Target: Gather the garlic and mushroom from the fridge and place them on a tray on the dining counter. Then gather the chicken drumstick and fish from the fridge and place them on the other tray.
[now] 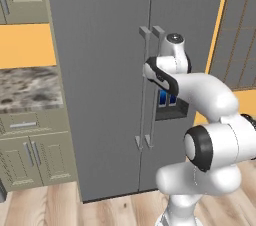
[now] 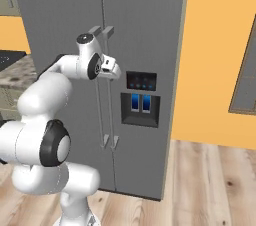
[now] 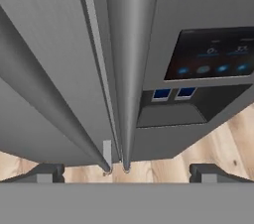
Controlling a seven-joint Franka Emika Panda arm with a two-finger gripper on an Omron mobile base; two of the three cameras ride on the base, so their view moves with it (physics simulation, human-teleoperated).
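Orange walls and a pale wood floor frame the fridge (image 2: 140,45), which stands shut in front of us with its two bar handles side by side down the middle seam. We hold the gripper (image 3: 126,171) against that seam, near the upper part of the right door's handle (image 3: 130,64), fingers spread wide and grasping nothing. We judge the first step is in hand: opening the fridge, since the food must be behind its doors. Next we should bring the handle between the fingers, clamp, and pull outward. Right of the handles, the dispenser panel (image 2: 141,81) shows glowing marks too blurred to read.
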